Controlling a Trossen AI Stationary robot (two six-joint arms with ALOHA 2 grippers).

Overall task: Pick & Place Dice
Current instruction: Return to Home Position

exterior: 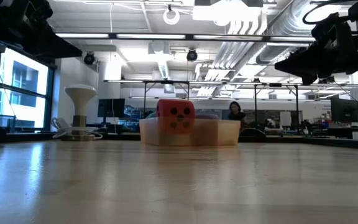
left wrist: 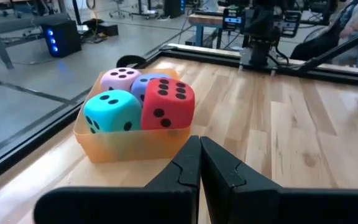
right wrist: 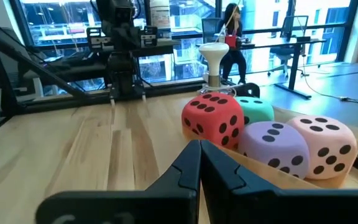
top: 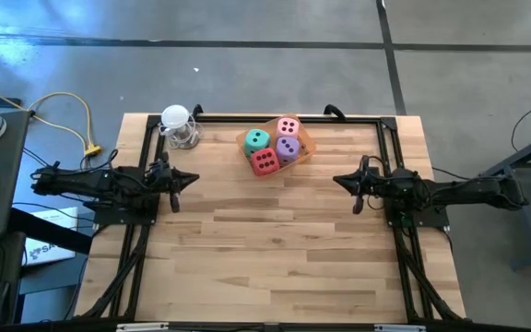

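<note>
A red die [top: 265, 161], a teal die [top: 257, 139], a purple die [top: 288, 147] and a pink die [top: 289, 125] sit packed together in a shallow orange tray [top: 308, 145] near the table's far edge. The left wrist view shows them too: red [left wrist: 168, 104], teal [left wrist: 112, 112], purple [left wrist: 143, 84], pink [left wrist: 120, 78]. My left gripper [top: 194, 179] hovers shut at the table's left, pointing toward the right. My right gripper [top: 336, 180] hovers shut at the table's right, pointing toward the left. Both stand well clear of the tray.
A small clear object with a white top [top: 179, 126] stands at the far left of the table, beside the tray. A black frame [top: 247, 117] runs along the table's far edge and sides. The wooden tabletop [top: 275, 249] lies bare toward the near edge.
</note>
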